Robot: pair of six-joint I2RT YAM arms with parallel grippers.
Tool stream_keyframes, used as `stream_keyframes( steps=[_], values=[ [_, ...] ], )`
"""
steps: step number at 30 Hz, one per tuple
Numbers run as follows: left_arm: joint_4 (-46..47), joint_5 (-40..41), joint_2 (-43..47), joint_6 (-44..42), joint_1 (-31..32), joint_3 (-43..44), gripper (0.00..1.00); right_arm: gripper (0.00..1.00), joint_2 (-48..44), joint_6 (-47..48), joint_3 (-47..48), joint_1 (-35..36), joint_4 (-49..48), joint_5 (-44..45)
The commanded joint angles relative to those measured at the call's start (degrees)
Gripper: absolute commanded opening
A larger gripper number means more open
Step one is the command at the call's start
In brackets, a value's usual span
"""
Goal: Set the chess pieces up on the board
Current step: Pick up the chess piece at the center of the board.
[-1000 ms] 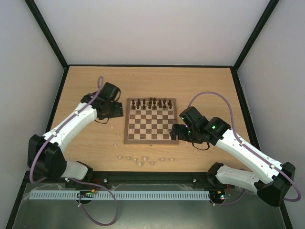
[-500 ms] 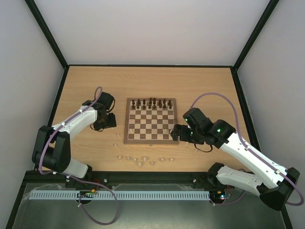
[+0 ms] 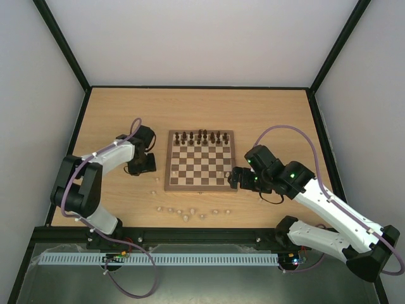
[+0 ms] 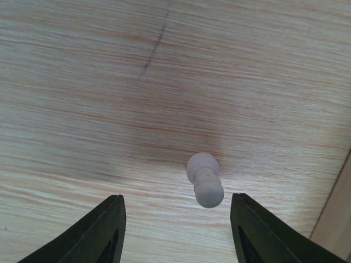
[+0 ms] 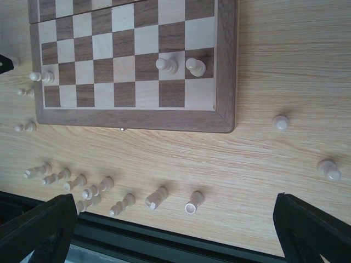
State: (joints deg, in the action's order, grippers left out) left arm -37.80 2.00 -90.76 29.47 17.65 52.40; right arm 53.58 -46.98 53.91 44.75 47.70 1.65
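The left jaws stand partly apart on either side of a pale pawn (image 4: 204, 186) on the worktop (image 4: 82, 82), touching it on neither side. Their bases are cut off by the frame edge. The right jaws gape wide with nothing between them, just off the near right corner of the board (image 5: 137, 118), where two pale pieces (image 5: 167, 65) stand. On the two far rows stand the dark pieces (image 3: 199, 136). The scattered pale pieces (image 5: 88, 189) by the near edge are of more than one kind.
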Motion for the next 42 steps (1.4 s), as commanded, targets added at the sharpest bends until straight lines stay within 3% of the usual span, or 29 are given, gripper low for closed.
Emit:
stream_keyframes(
  steps=[1, 16, 24, 27, 29, 42],
  values=[
    [1.15, -0.41, -1.69, -0.82, -0.18, -0.80, 0.53, 0.99, -0.45, -0.48, -1.15, 0.20, 1.88, -0.33],
    [1.03, 0.46, -3.38, -1.09, -0.25, 1.81, 0.17, 0.99, 2.07, 0.78, -1.36, 0.28, 0.07, -0.68],
    [1.00, 1.16, -4.03, -1.49, -0.20, 2.57, 0.17, 0.99, 3.18, 1.43, -1.67, 0.24, -0.52, -0.55],
    [0.59, 1.60, -4.36, -1.59, -0.18, 2.84, 0.31, 0.99, 3.51, 1.59, -2.00, 0.24, -1.05, -0.68],
    [0.56, 1.92, -4.34, -1.55, -0.18, 2.93, 0.33, 0.99, 3.91, 1.68, -2.12, 0.25, -1.31, -0.85],
    [-0.41, 2.81, -4.49, -1.71, -0.18, 5.52, 0.25, 0.99, 5.25, 2.16, -2.45, 0.24, -2.31, -1.09]
  ],
)
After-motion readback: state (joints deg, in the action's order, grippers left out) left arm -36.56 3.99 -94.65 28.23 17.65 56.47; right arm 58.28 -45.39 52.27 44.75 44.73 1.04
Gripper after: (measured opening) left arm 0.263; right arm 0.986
